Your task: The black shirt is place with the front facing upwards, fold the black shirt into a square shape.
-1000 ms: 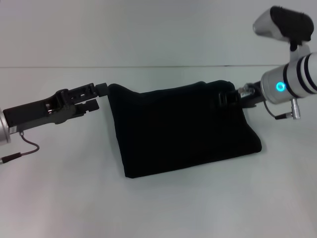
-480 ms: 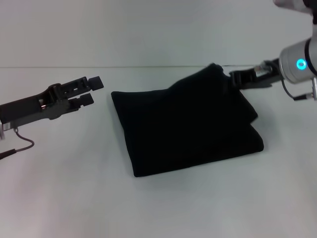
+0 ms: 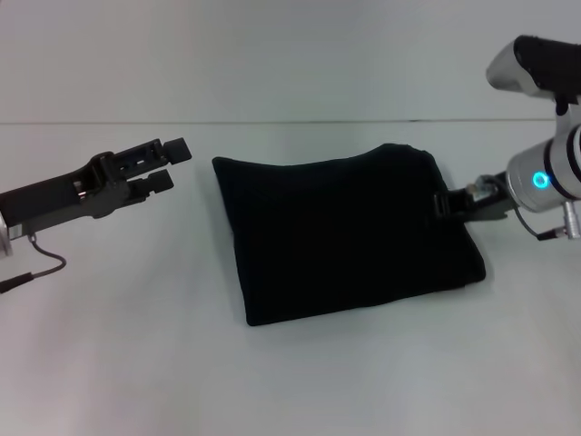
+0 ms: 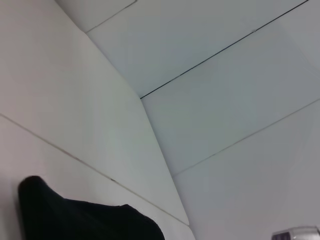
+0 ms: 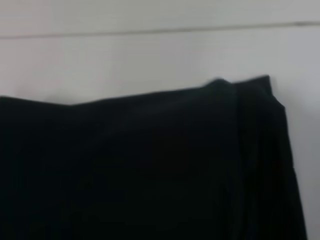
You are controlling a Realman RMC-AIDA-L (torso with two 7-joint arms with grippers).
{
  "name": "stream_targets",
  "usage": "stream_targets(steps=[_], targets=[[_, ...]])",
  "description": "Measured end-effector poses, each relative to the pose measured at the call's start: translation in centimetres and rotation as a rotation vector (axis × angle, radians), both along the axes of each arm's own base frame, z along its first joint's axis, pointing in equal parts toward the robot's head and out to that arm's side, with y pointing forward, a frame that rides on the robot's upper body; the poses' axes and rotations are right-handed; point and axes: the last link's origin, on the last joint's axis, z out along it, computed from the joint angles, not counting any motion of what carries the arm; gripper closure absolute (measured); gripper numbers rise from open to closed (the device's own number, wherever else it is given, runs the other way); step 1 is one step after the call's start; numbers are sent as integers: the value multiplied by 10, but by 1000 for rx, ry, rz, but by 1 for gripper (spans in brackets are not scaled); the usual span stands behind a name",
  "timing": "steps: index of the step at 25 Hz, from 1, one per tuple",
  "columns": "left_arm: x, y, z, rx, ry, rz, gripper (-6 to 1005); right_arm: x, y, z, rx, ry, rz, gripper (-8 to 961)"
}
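Table (image 3: 300, 381): plain white top, spanning the near scene from left to right. Wall (image 3: 272, 54): plain pale surface at the far side, meeting the table along a thin dark line. Panels (image 4: 210, 100): pale, with dark seams, possibly ceiling.

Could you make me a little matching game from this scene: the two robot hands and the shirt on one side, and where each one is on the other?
Things:
1. left hand
2. right hand
3. black shirt

Places or states:
A. lies folded on the white table
B. at the shirt's right edge
C. open, clear of the shirt, off its far left corner

Pairs: 1-C, 2-B, 3-A
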Motion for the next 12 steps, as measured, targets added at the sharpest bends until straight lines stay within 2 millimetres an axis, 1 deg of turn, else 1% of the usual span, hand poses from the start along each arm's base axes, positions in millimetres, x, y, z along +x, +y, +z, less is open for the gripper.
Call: stream_targets(steps=[2,5,8,12], targets=[[0,0,0,1,-1,1,127,5,0,2,-3,-19,-11,918],[0,0,0,1,-1,0,131,9,1,9,6,-32,-23,859],[1,1,-1,0,-2,-1,135,11,4,19,35,-30,-39,800],[1,0,-1,0,-3,0,141,18,8,40,89,-27,-64,638]])
